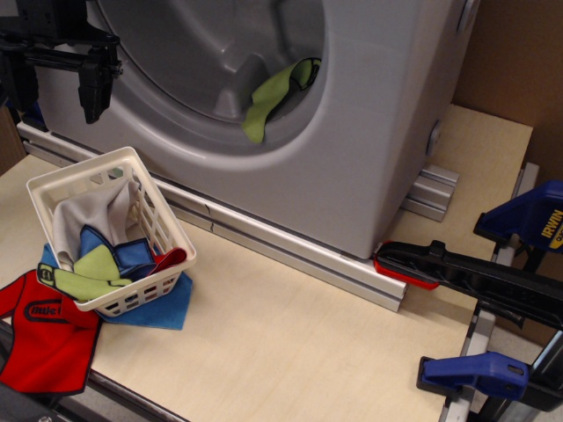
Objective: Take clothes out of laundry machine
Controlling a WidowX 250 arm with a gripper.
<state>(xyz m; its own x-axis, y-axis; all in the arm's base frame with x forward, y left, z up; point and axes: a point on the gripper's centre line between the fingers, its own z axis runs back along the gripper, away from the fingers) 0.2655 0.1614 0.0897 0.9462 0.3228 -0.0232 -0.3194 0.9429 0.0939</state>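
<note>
hanging over the lower right rim of the laundry machine opening you've got the lime-green cloth, dark trim at its upper end, half inside the drum. your gripper sits at top left, well apart from it, holding nothing visible; can't tell its jaw state. white basket of cloths sits in front.

The lime-green cloth with black trim hangs limp over the drum lip at about 4 to 5 o'clock of the opening. The big grey laundry machine sits door-open, ribbed drum showing.
</note>
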